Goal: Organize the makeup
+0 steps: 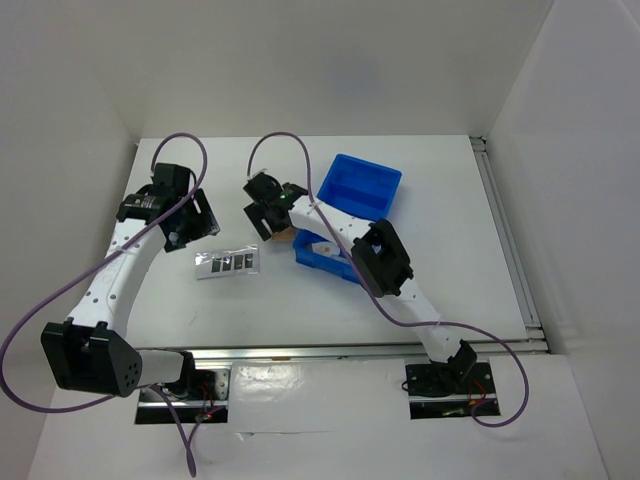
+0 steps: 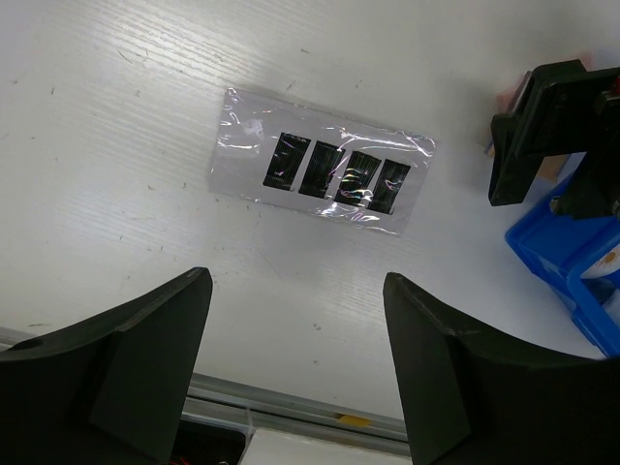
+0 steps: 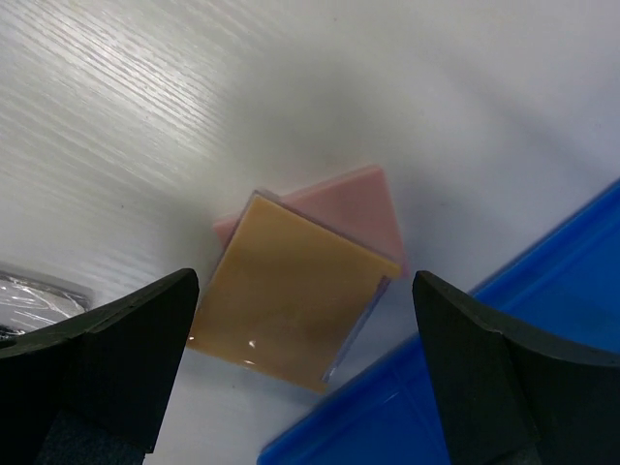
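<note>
**Top view.** The left gripper (image 1: pixel 195 222) hangs above the table, just beyond the palette strip (image 1: pixel 228 263), which lies flat and apart from everything else. The right gripper (image 1: pixel 272 218) is over the ground beside the near-left end of the blue bin (image 1: pixel 362 170). One bin and one strip are counted. One pale item (image 1: pixel 322 245) lies in the bin's near compartment; its kind cannot be told.

**Left wrist view.** The jaws stand wide apart and hold nothing. The strip lies ahead of them and is not between them. Dark pans (image 2: pixel 334 174) counted: four, in one row.

**Right wrist view.** The jaws are apart and empty, straddling from above one tan square pad (image 3: pixel 291 300). The pad rests askew on one pink pad (image 3: pixel 354 199), and both lie on the table close against the bin wall.

**Assessment.** The step in hand appears to be picking up the tan pad. The next move calls for a straight descent and a grip on opposite edges. The pad is thin and flat, so the pink pad may lift with it, and the bin wall crowds one finger.
</note>
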Controlling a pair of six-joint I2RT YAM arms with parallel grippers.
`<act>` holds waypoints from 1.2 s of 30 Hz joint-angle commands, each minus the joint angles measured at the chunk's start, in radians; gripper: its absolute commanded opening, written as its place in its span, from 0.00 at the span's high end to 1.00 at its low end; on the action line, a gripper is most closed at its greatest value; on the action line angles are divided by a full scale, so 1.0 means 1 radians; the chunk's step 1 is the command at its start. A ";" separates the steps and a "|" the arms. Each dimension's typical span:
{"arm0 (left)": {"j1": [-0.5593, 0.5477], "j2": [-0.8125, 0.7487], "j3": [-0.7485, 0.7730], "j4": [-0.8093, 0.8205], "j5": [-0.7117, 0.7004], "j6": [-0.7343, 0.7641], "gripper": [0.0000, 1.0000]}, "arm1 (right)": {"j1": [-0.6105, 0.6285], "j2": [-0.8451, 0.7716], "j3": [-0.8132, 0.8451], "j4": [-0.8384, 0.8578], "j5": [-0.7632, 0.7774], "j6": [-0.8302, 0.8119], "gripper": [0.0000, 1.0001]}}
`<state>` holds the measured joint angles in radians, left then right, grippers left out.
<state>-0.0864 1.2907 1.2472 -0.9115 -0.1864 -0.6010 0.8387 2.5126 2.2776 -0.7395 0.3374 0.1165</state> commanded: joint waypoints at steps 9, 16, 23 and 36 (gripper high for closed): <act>0.005 -0.021 -0.002 0.020 -0.013 0.023 0.15 | -0.027 -0.095 -0.009 -0.095 -0.041 0.136 0.01; 0.005 -0.021 -0.011 0.020 -0.013 0.023 0.15 | -0.036 -0.086 0.003 -0.093 -0.123 0.170 0.01; 0.005 -0.021 -0.020 0.020 -0.013 0.023 0.15 | -0.036 -0.038 0.045 -0.093 -0.123 0.147 0.01; 0.005 -0.030 -0.020 0.029 -0.022 0.023 0.15 | -0.036 -0.008 0.053 -0.080 -0.164 0.138 0.04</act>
<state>-0.0864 1.2903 1.2285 -0.8982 -0.1902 -0.6010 0.8066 2.4840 2.2833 -0.8150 0.1879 0.2604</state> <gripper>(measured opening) 0.851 0.959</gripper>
